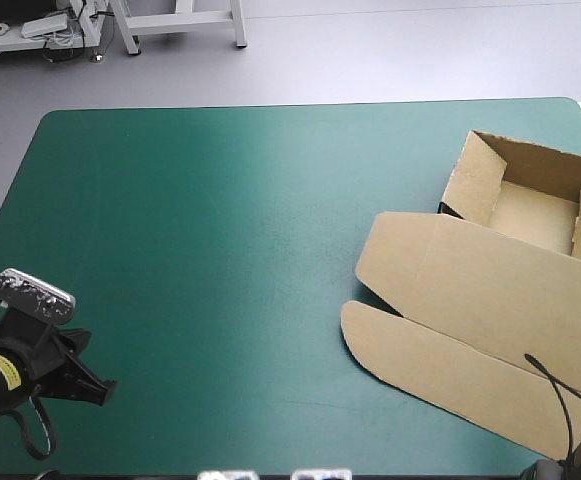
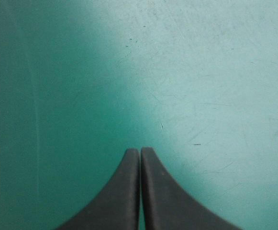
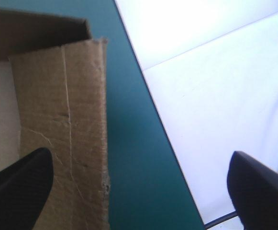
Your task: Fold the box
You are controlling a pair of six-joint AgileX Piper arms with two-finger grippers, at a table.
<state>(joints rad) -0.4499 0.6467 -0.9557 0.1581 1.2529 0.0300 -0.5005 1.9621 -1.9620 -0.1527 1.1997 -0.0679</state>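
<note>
Box (image 1: 490,300): right side of worktop (image 1: 220,250); tray walls raised, lid flat toward near edge.
Left gripper (image 2: 139,153): fingers together, over bare teal-green cover.
Right gripper (image 3: 139,154): fingers wide apart, above side wall (image 3: 64,124) at worktop's right edge.
Step, judged: tuck that wall; press along the crease, without dragging the tray.

The bench (image 1: 220,250) carries a teal-green cover (image 2: 201,72) with rounded far corners, its surface marked by fine scratches and small dark specks.
</note>
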